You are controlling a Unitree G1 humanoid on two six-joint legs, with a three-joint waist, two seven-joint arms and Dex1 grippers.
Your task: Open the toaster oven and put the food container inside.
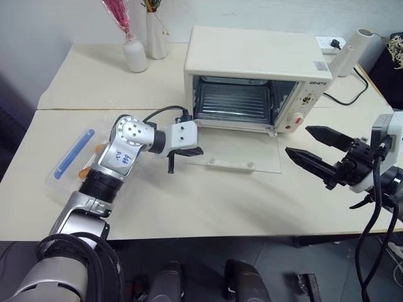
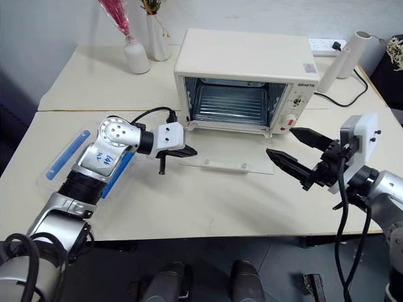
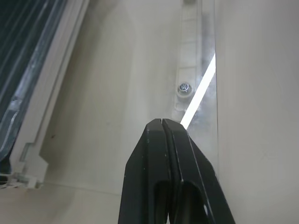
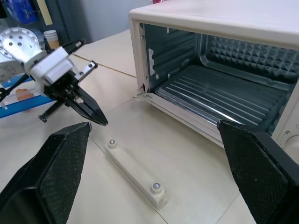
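Lighting is bright, even and diffuse from overhead. Shadows on the table [image 1: 208,201] are soft and faint. A sharp white glare streak crosses the glass door [image 3: 198,88]. Close-up black fingers [image 4: 51,172] appear slightly soft.

The work surface is two cream tables [image 1: 189,207] set edge to edge, the seam between them running across the view behind the near one. On the far table, at its left rear, stands a white bottle vase [image 1: 135,53] holding pink dried stems [image 1: 117,14]. Just beside it, to the right, stands a taller, slimmer white vase [image 1: 155,34] with yellowish stems. At the far right rear lies a white power strip [image 1: 327,43] with a black plug in it; a black cable [image 1: 352,94] runs from there across the table. A white cylinder [image 1: 351,51] leans near the strip.
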